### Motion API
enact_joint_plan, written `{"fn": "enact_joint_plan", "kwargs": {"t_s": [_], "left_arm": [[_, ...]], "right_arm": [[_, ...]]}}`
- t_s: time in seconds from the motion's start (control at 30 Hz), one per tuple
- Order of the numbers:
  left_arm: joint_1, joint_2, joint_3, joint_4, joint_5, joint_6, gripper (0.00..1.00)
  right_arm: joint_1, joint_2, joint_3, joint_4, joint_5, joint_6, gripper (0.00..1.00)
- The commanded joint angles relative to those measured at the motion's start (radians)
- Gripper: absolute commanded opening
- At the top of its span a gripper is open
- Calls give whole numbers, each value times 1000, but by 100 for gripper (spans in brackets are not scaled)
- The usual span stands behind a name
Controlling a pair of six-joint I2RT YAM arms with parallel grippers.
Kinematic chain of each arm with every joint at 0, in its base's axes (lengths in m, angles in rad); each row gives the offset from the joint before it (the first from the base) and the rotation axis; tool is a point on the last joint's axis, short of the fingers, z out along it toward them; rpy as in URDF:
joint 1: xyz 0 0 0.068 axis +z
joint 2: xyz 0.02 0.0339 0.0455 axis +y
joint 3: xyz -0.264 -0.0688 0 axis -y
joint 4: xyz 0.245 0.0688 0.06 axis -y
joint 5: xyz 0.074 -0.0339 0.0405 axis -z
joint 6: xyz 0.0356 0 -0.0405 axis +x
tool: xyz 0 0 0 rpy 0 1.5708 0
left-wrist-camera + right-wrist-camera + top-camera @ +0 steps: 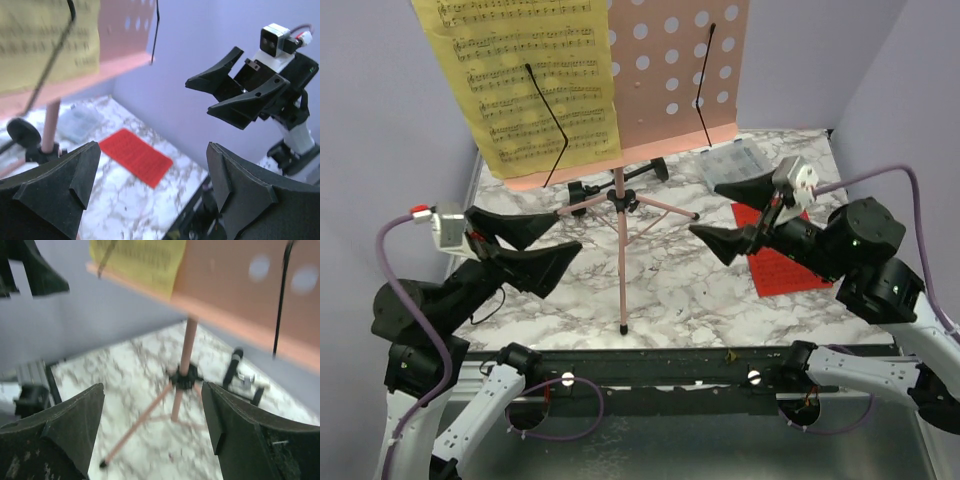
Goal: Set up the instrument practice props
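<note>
Emptily agape: left pincer (568, 232), right pincer (705, 209)

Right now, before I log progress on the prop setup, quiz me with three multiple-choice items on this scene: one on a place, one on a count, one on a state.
1. Where is the red page relative to the music stand?
A) leaning on its desk
B) flat on the table, to its right
C) hanging from its legs

2. How many pages sit on the stand?
A) none
B) one
C) two

3. How do both arms' jaws stand?
A) open and empty
B) both shut on a page
C) one open, one shut

Answers:
1 B: it lies on the marble beneath the right arm.
2 B: only the yellow page leans on the stand's desk.
3 A: every view shows wide gaps with nothing between them.
</note>
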Motion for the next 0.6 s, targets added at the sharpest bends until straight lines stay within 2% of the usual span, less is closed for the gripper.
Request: {"fn": "enact_joint_plan", "kwargs": {"t_s": [0.0,0.07,0.17,0.3,0.33,0.4,0.47,0.57], "left_arm": [[-5,-88,-132,-80,216,69,97],[-5,-107,-174,-96,250,71,97],[-6,-112,-226,-118,285,66,98],[-6,-101,-293,-124,260,41,99],[-6,-93,-303,-126,257,39,99],[-6,-80,-318,-132,245,35,99],[-6,-73,-336,-137,220,34,99],[-6,-71,-360,-138,201,37,99]], "right_arm": [[7,-169,-395,-5,164,-14,87],[7,-233,-595,92,328,11,87],[5,-214,-800,225,739,171,88],[-11,-48,-895,381,1072,222,90],[-43,5,-892,391,1108,244,90],[-185,101,-867,372,1045,312,90],[-411,162,-826,284,790,456,90],[-689,187,-841,324,551,587,90]]}}
